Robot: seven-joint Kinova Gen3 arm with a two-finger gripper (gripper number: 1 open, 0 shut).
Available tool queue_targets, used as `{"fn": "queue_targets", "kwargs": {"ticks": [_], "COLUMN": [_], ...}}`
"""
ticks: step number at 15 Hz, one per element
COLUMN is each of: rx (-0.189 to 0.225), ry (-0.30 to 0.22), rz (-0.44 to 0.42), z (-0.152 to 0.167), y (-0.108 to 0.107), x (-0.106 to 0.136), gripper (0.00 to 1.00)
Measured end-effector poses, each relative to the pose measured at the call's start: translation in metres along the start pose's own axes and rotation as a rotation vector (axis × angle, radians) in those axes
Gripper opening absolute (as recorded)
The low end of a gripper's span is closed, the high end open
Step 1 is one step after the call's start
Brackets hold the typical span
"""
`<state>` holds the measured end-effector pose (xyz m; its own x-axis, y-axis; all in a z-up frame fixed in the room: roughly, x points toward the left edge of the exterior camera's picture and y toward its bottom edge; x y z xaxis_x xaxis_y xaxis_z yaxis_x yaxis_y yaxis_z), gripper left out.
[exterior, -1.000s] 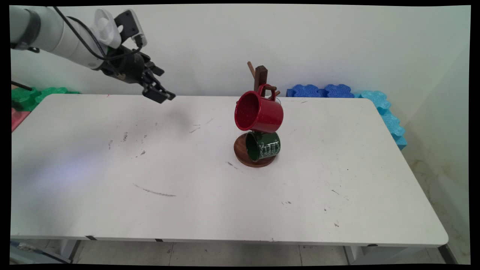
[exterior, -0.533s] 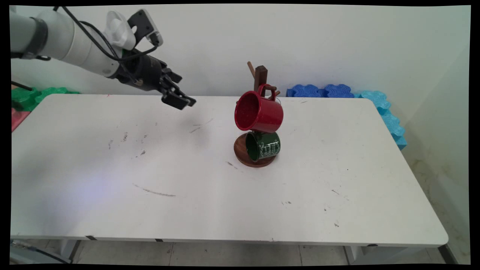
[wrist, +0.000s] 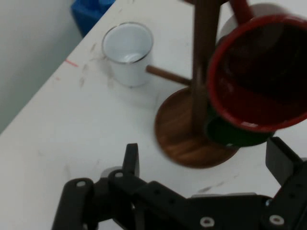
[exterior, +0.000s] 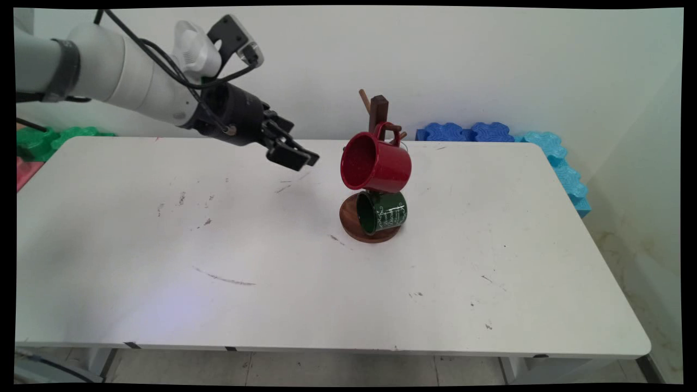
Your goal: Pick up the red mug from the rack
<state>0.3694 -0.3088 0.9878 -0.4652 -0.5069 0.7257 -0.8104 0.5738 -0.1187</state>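
The black claw (exterior: 297, 158) has swung rightward across the white surface (exterior: 272, 283) over the past second, from the far left edge toward the wooden mug tree (exterior: 377, 117), and now hangs just at nine o'clock of the red mug (exterior: 375, 163), near but not touching it. Its two fingers (wrist: 131, 160) stand wide apart and hold nothing. The red mug hangs by its handle from an upper peg of the mug tree, near the surface's middle and toward its far edge; its long axis lies close to horizontal, its open mouth facing nine o'clock, straight at the claw. Directly below it a dark green mug (exterior: 382, 211) hangs over the round base, mouth turned the same way. In the hand view a white cup (wrist: 127, 52) stands upright beyond the tree, beside a bare peg.
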Motion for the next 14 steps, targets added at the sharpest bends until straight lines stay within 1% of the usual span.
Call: {"fn": "queue_targets", "kwargs": {"ticks": [5,9,14], "rx": [-0.029,-0.053,-0.073], "ry": [0.032,0.048,0.057], "rz": [-0.056,-0.109,-0.148], "z": [0.004,0.011,0.017], "y": [0.02,0.034,0.044], "x": [0.01,0.013,0.013], "gripper": [1.0,1.0,1.0]}}
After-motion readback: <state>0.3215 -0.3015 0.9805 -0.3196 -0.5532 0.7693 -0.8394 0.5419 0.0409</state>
